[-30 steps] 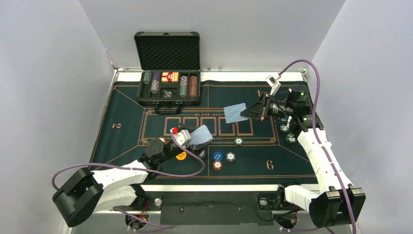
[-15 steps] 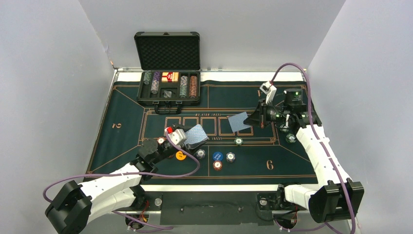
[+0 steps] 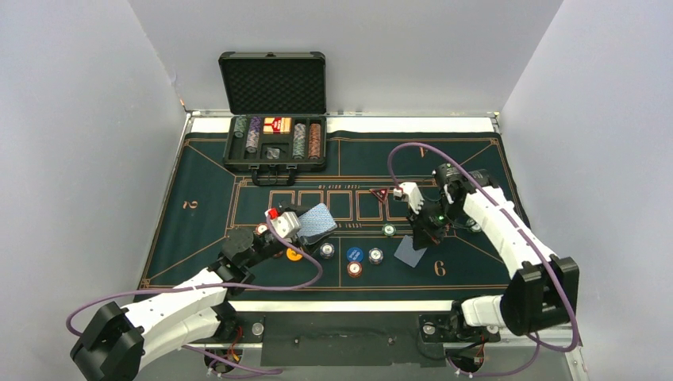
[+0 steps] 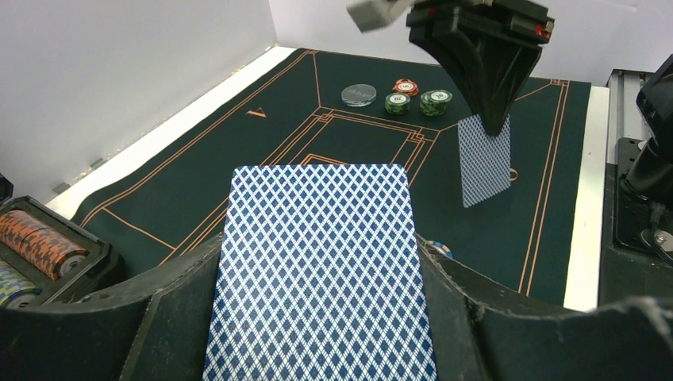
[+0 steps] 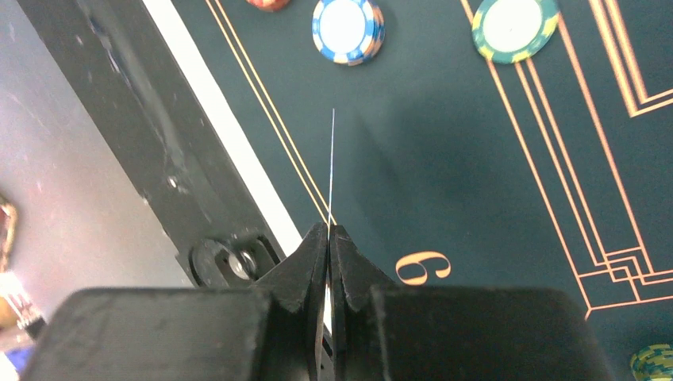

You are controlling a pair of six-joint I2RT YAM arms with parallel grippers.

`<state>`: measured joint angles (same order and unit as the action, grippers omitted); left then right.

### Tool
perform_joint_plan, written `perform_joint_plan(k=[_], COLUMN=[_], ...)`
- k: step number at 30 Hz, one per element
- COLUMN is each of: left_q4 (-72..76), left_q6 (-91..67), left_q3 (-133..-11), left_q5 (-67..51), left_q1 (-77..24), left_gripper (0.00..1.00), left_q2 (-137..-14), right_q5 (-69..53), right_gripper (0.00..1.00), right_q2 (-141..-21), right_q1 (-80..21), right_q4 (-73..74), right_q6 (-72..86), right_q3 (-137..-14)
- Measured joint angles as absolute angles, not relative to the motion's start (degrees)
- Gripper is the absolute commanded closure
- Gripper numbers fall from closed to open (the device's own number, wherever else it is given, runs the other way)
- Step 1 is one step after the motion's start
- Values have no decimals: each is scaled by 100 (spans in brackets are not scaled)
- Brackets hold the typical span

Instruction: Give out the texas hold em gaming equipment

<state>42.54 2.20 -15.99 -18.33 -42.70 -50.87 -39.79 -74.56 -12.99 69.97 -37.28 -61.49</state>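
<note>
A: Right gripper [image 3: 418,236] is pinched tight on one blue-backed card [image 3: 410,252]; the card hangs with its long axis near upright, top short edge in the jaws, back facing the left arm; edge-on to its own wrist camera.

B: Lower edge looks just clear of the felt [image 3: 468,274], though no view settles it; a second ago that card was held high just right of the middle of the table, now it sits beside the "6" mark [image 3: 439,268].

A: Left gripper [image 3: 305,228] clamps the deck of cards by its long sides; back up, long axis pointing toward the right arm; barely shifted.

B: Bare felt under the hanging card; blue chip [image 5: 345,28] and white border [image 5: 238,151] are near.
</note>
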Motion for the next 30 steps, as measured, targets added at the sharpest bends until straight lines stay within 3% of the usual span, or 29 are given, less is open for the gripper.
perform_joint_plan(k=[14, 30], left_q4=[4250, 4241], left_q6=[198, 189], left_q3=[-1457, -1330], left_q5=[-1846, -1844], left_q1=[-4237, -4226], left_gripper=[100, 100], left_q2=[-4987, -4720], right_q5=[-3642, -3522], right_gripper=[100, 95], right_q2=[-9406, -10648], right_q1=[-1317, -1120], right_q4=[7428, 7255], right_q6=[-4897, -5151], right_q3=[-6440, -6928])
